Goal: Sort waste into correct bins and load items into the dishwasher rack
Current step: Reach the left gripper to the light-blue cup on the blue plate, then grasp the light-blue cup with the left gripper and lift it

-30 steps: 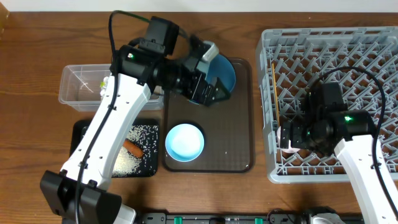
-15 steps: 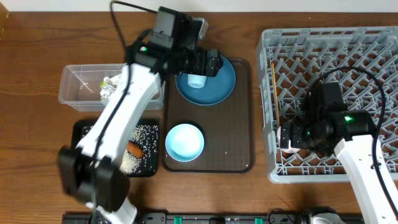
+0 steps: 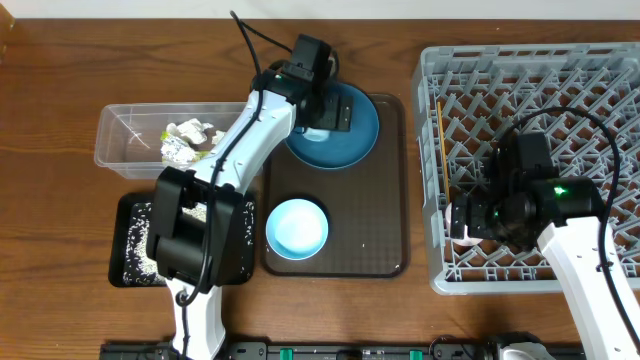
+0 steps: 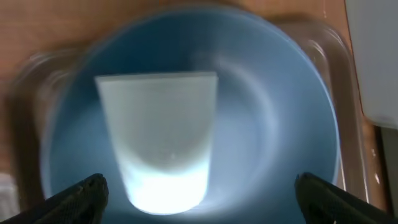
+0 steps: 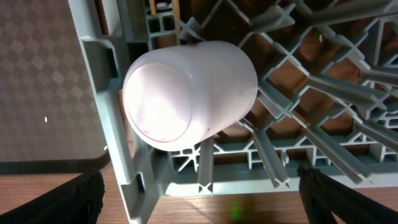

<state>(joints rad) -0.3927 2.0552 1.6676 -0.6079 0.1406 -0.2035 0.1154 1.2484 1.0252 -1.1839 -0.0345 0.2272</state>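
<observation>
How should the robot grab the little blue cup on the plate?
Probably from above, with a finger on each side of the cup, squeezing its tapered walls. The open left gripper straddles it over the plate.

A robotics lab bench staged as a dish-clearing station, not a real kitchen: a wooden tabletop [image 3: 60, 80] with a white left arm [image 3: 255, 125] and right arm [image 3: 585, 265] rising from its near edge. A grey dishwasher rack [image 3: 560, 80] fills the right edge, a brown serving tray [image 3: 385, 220] lies mid-tabletop, and a clear tub [image 3: 125, 125] and black tray [image 3: 117, 232] sit toward the left edge.
</observation>
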